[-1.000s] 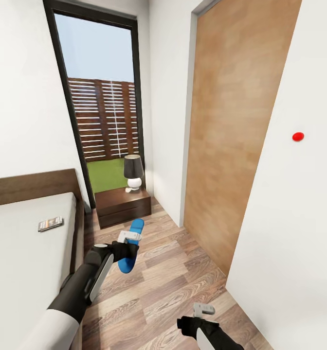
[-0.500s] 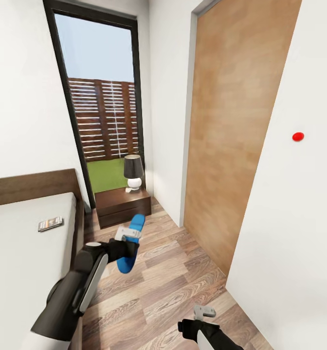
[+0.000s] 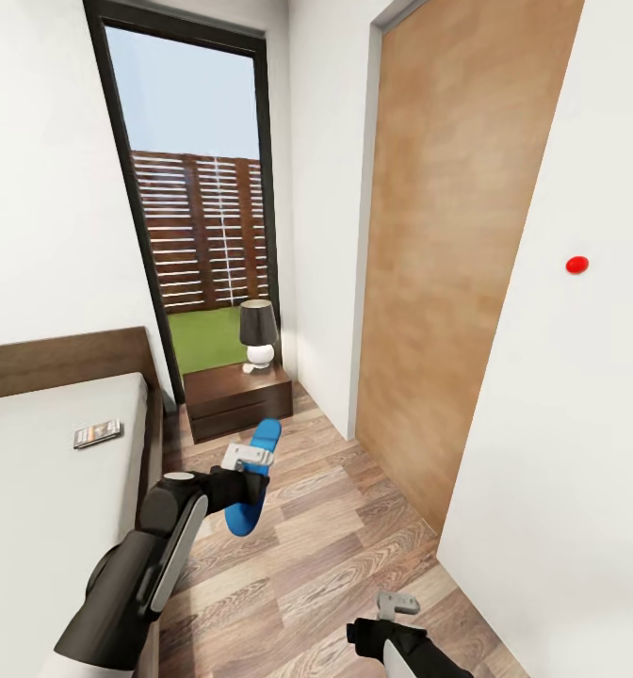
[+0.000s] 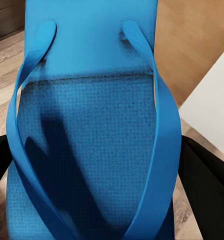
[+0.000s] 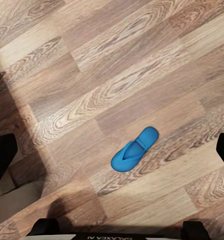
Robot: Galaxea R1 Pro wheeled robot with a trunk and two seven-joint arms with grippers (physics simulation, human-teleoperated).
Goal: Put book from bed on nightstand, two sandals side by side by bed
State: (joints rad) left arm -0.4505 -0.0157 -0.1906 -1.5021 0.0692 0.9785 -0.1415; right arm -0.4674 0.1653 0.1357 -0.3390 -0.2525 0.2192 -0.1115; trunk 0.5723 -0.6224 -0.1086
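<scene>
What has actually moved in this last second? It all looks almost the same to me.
Not much. The left gripper, shut on a blue sandal, lifted it a little, and that arm's elbow drew back and down toward the camera. The right gripper sank slightly toward the bottom edge, carrying nothing. The book on the bed, the nightstand with its lamp, and the room stayed put.

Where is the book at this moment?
In the head view the book lies flat on the bed, near the mattress's right edge, left of the nightstand and beyond the left gripper.
</scene>
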